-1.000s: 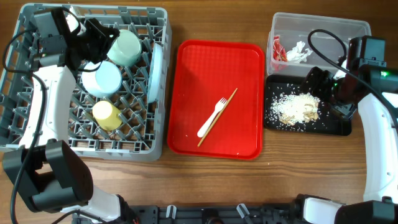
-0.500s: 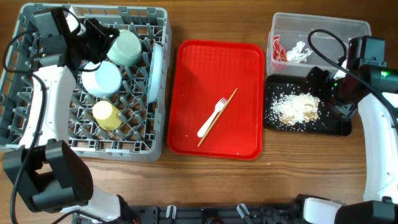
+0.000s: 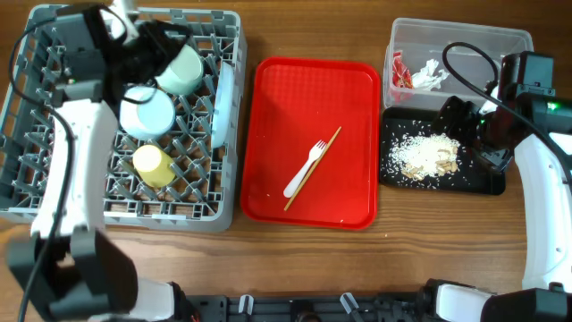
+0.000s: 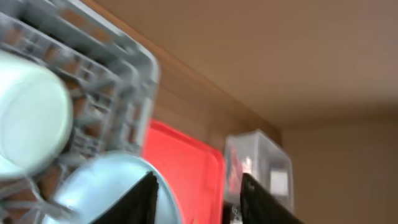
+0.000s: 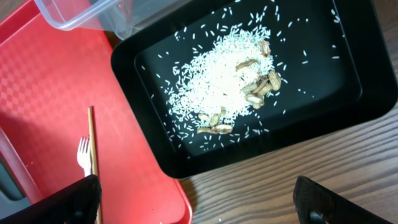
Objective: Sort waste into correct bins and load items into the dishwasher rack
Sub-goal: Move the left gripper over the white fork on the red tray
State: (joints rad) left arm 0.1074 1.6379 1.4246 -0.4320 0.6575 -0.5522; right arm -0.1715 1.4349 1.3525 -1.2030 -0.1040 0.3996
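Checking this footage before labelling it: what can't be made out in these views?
Left wrist view: motion blur smears everything; the tub's contents are unreadable.
Right wrist view: the right claw hides the fork's handle and the chopstick's end.
Overhead: the left arm hides the rack's far left corner; the wrapper's print is too small.

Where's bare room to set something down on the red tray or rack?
Tray: bare above and left of the fork and chopstick. Rack: front row below the cup is free; crowded at the back right with bowls and plate.
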